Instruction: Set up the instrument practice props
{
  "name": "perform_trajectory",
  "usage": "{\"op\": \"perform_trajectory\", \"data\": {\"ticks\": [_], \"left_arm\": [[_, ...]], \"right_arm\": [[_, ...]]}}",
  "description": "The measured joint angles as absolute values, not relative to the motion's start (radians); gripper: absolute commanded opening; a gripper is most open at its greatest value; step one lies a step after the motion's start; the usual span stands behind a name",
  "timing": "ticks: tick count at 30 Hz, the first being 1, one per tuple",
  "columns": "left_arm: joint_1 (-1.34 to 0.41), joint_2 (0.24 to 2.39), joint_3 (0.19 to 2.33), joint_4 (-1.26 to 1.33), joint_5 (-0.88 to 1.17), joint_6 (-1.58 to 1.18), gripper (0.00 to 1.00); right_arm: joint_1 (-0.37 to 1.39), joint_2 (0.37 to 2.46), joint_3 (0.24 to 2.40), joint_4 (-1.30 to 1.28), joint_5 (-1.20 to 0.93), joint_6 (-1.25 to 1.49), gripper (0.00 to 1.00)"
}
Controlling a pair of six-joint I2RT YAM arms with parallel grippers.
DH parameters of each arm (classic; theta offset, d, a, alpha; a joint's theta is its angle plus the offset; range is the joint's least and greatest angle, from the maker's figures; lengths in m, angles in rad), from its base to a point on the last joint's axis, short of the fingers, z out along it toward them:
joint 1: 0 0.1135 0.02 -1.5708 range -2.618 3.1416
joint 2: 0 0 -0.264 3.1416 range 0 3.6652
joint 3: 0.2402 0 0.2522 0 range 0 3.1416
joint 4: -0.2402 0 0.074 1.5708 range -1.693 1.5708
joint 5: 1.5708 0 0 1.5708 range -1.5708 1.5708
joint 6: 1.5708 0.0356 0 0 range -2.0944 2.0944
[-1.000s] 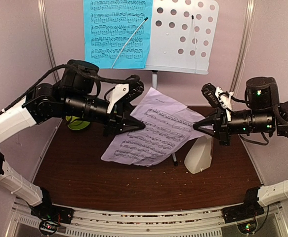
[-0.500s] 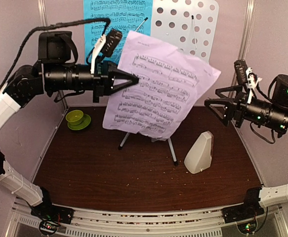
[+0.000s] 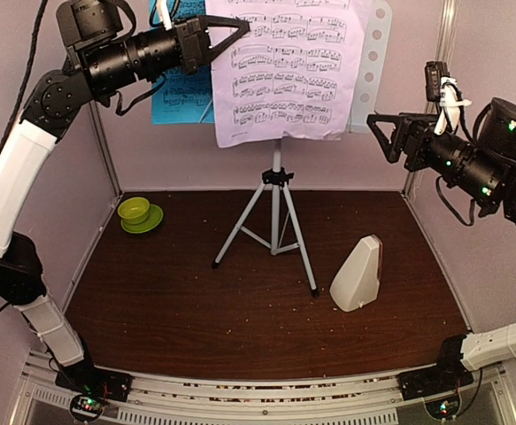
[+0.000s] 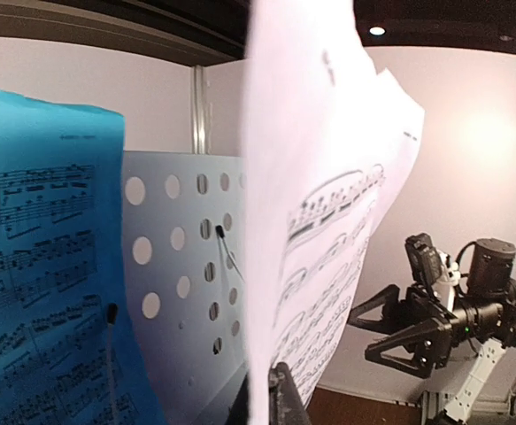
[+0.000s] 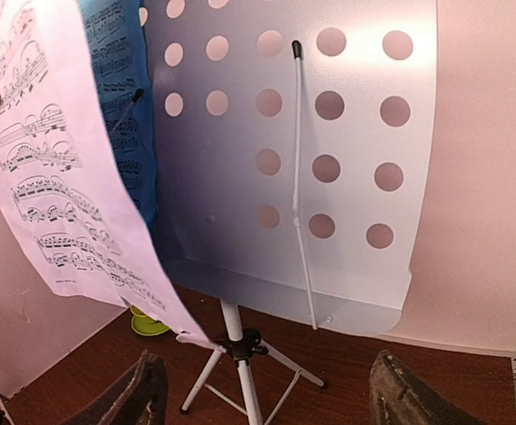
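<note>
My left gripper (image 3: 235,27) is shut on the left edge of the lilac sheet-music page (image 3: 288,71), which hangs in front of the white perforated music stand (image 3: 380,53). The left wrist view shows the page (image 4: 328,221) pinched edge-on between my jaws, apart from the stand plate (image 4: 178,266). The cyan page (image 3: 182,93) sits on the stand's left half. The silver tripod (image 3: 275,221) stands at the back middle. The cream metronome (image 3: 358,274) is on the table at the right. My right gripper (image 3: 380,135) is open and empty, right of the stand; its fingers (image 5: 142,390) frame the tripod.
A lime-green bowl on a saucer (image 3: 136,213) sits at the table's back left. A thin wire page-holder (image 5: 300,195) lies across the bare right half of the stand. Pink walls close in the back and both sides.
My left arm has lifted the lilac page from low over the table up in front of the stand. My right gripper has let go of the page, opened and drawn back to the right.
</note>
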State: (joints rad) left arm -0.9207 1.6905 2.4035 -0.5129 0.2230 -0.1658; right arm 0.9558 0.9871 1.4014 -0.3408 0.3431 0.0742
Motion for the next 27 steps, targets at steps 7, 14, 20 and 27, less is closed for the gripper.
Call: {"op": "perform_trajectory", "data": {"ticks": [7,14,20,27], "left_arm": [[-0.891,1.759,2.459,-0.409,0.104,-0.224,0.00],[-0.891,1.806,2.487,-0.317,0.033,-0.198,0.00],[-0.891,1.841,2.521,-0.286,0.022,-0.154,0.00],[-0.891,1.841,2.523,-0.284,0.017,-0.090,0.00]], "right_arm": [[0.905,1.095,1.555,-0.371,0.390,0.062,0.73],[0.818,1.210,1.690,-0.379,0.365,0.073,0.64],[0.779,1.318,1.795,-0.394,0.297,0.085,0.60],[0.767,1.392,1.897,-0.403,0.223,0.086,0.48]]}}
